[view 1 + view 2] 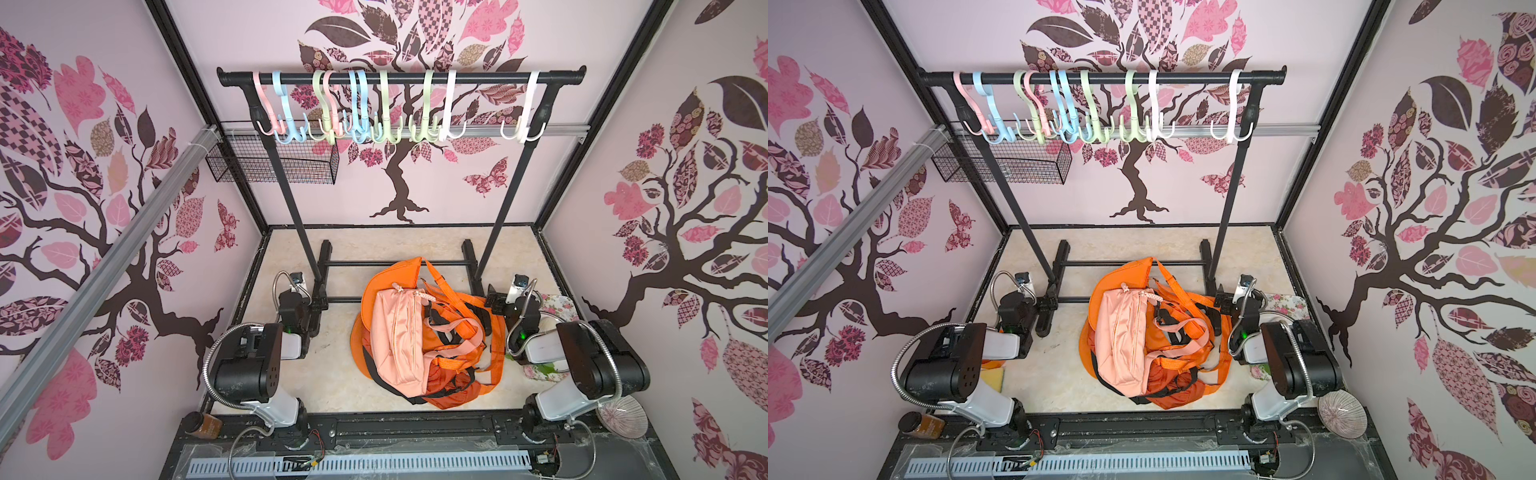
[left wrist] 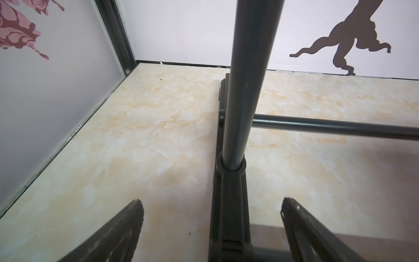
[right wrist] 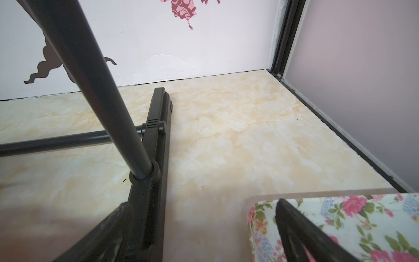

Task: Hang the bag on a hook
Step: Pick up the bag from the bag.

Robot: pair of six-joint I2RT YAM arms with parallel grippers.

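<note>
Pink bag point(image 1: 399, 336) on the counter point(image 1: 332, 374), not on any hook point(image 1: 521, 129).
I see it lying atop an orange bag point(image 1: 386, 278) mid-counter, in front of the rack point(image 1: 399, 77). My left end effector point(image 2: 212, 200) and right end effector point(image 3: 201, 202) both stand released, holding nothing. Floral tray point(image 3: 362, 217) sits at the counter's right edge; the wire basket point(image 1: 270, 164) hangs above the far left corner, contents unclear.

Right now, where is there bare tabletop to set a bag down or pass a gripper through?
Free: the strip between the left arm and the orange bag; the corner between the rack's left foot and the side wall; the stretch beyond the floral tray beside the right foot. Crowded: the middle, where the pink bag and straps pile up.
</note>
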